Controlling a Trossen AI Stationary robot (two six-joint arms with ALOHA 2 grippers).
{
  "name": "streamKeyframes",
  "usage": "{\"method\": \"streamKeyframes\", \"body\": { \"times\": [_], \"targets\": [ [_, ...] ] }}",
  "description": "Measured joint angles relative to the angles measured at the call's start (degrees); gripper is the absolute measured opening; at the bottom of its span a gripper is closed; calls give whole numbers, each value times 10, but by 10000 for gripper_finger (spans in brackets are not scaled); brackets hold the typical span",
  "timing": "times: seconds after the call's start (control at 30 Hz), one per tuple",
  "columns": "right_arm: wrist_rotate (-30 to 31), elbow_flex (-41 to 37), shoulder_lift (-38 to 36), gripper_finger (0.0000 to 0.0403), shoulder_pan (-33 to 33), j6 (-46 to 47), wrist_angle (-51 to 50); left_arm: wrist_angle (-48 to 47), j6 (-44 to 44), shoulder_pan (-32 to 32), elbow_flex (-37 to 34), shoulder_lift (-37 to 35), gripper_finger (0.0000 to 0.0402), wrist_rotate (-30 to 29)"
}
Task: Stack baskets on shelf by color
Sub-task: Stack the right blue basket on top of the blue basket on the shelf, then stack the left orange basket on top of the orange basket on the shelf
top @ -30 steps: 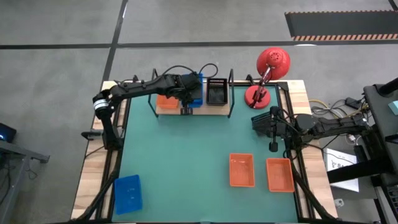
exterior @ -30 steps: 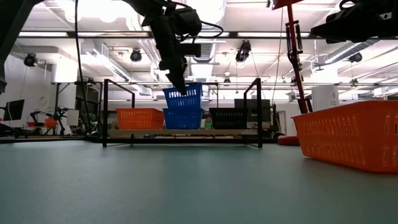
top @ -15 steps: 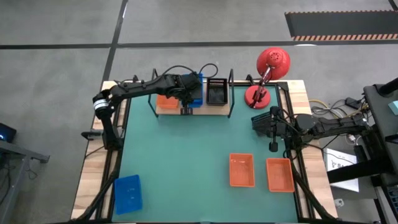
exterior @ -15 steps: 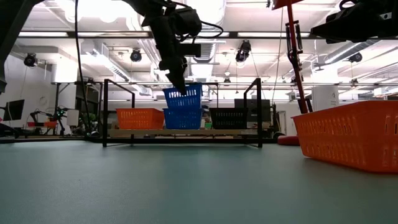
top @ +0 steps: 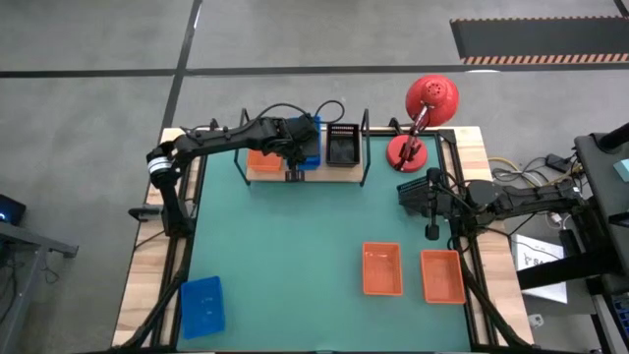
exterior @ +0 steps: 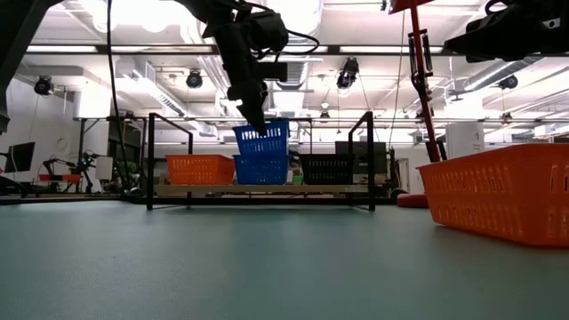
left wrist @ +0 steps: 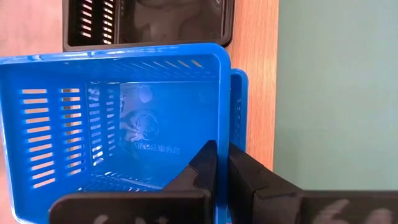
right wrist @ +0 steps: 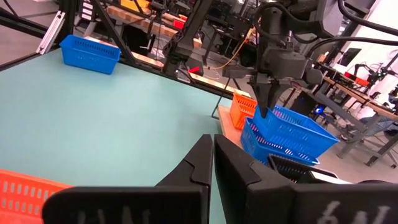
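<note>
High view: left gripper (top: 293,147) at the shelf (top: 257,175), eleven o'clock on the desk (top: 285,246); right gripper (top: 428,200) waits at three o'clock, closed, empty.

Low view: held blue basket (exterior: 263,140) sits tilted over a second blue one (exterior: 261,169).

Left wrist view: fingers (left wrist: 205,163) pinch its rim.

Stacking blue is underway; next, level it, lower and release.

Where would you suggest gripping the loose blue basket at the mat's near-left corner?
Probably the loose blue basket is best pinched on a long side wall at the rim, a hand coming straight down. It lies open side up, apart from other things, as the left hand grips its blue basket by the rim.
</note>
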Motion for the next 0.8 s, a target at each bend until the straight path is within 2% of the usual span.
{"method": "streamKeyframes", "body": {
  "times": [0.13,0.5,0.8],
  "targets": [
    [0,0,0,9,0,0,0,0,0,0,0,0,10,4],
    [0,0,0,9,0,0,0,2,-1,1,0,0,86,4],
    [0,0,0,9,0,0,-1,-2,-2,-14,13,0,96,4]
  ]
}}
